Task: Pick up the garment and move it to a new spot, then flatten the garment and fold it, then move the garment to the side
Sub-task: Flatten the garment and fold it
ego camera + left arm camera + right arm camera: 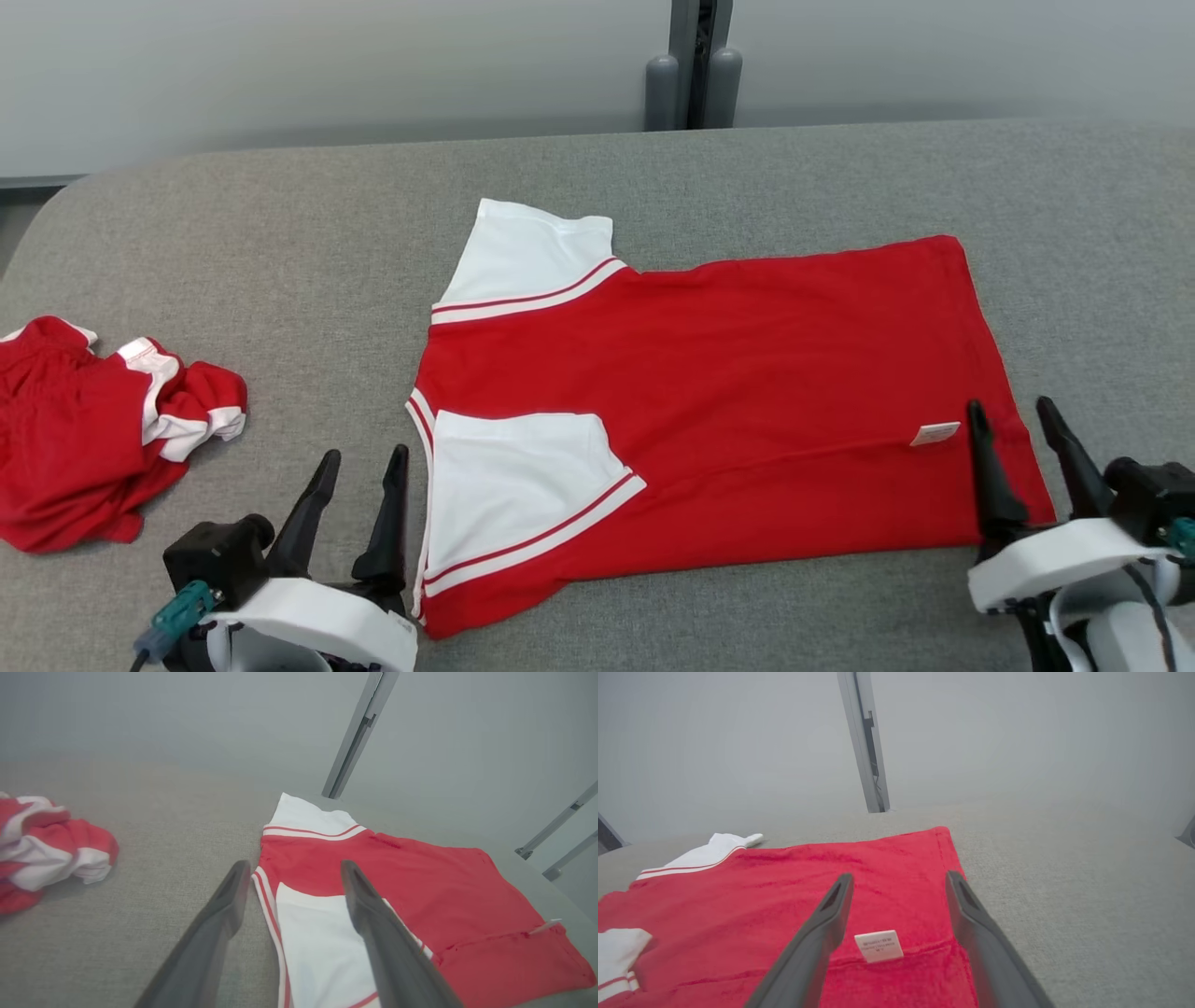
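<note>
Head view: left end effector (366, 455) and right end effector (1010, 405) gape empty by the garment (747, 373).

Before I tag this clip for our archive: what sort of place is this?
Likely a lab or testing bay, not a home: a grey fabric-covered table, bare grey partition panels joined by a metal post behind it, and a red shirt laid flat.

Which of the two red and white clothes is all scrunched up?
The garment on the far left, bunched in a rumpled heap. The shirt in the middle lies spread flat instead.
</note>
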You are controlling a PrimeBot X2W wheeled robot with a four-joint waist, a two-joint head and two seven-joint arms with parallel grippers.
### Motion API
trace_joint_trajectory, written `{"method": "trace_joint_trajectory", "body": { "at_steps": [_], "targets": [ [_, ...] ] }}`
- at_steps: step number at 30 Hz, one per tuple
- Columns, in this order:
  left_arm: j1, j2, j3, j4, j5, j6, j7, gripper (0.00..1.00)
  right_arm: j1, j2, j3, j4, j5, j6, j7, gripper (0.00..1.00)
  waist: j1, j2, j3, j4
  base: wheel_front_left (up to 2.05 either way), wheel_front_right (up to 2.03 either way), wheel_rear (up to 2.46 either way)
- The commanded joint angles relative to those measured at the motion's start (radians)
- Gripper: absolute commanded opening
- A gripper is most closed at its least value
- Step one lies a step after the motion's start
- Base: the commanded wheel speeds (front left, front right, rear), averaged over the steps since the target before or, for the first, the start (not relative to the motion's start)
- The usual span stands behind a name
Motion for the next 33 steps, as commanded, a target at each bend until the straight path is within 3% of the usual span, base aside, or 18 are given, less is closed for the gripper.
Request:
{"method": "trace_joint_trajectory", "body": {
  "at_steps": [1, 7, 14, 26, 33],
  "targets": [
    [-0.013, -0.014, 0.01, 0.008, 0.013, 0.012, -0.047, 1.0, -0.013, 0.023, 0.005, -0.022, -0.018, 0.0, -0.005, 1.0, 0.0, 0.0, -0.015, -0.004, 0.0, 0.0, 0.0],
    [-0.037, -0.051, 0.021, 0.061, 0.057, 0.033, -0.208, 1.0, 0.001, 0.071, 0.057, -0.091, -0.062, 0.0, -0.004, 1.0, 0.0, 0.0, -0.049, -0.004, 0.0, 0.0, 0.0],
    [-0.12, -0.068, 0.003, 0.168, 0.101, 0.028, -0.244, 1.0, 0.015, 0.083, 0.064, -0.1, -0.096, 0.0, -0.004, 1.0, 0.0, 0.0, -0.067, -0.008, 0.0, 0.0, 0.0],
    [-0.586, -0.059, -0.051, 0.53, 0.133, -0.039, -0.115, 1.0, -0.043, 0.068, 0.088, -0.113, -0.105, 0.0, -0.004, 1.0, 0.0, 0.0, 0.065, -0.072, 0.0, 0.0, 0.0],
    [-0.822, -0.065, -0.059, 0.744, 0.135, -0.035, -0.02, 1.0, -0.079, 0.064, 0.082, -0.134, -0.113, 0.0, -0.004, 1.0, 0.0, 0.0, 0.168, -0.105, 0.0, 0.0, 0.0]
  ]
}}
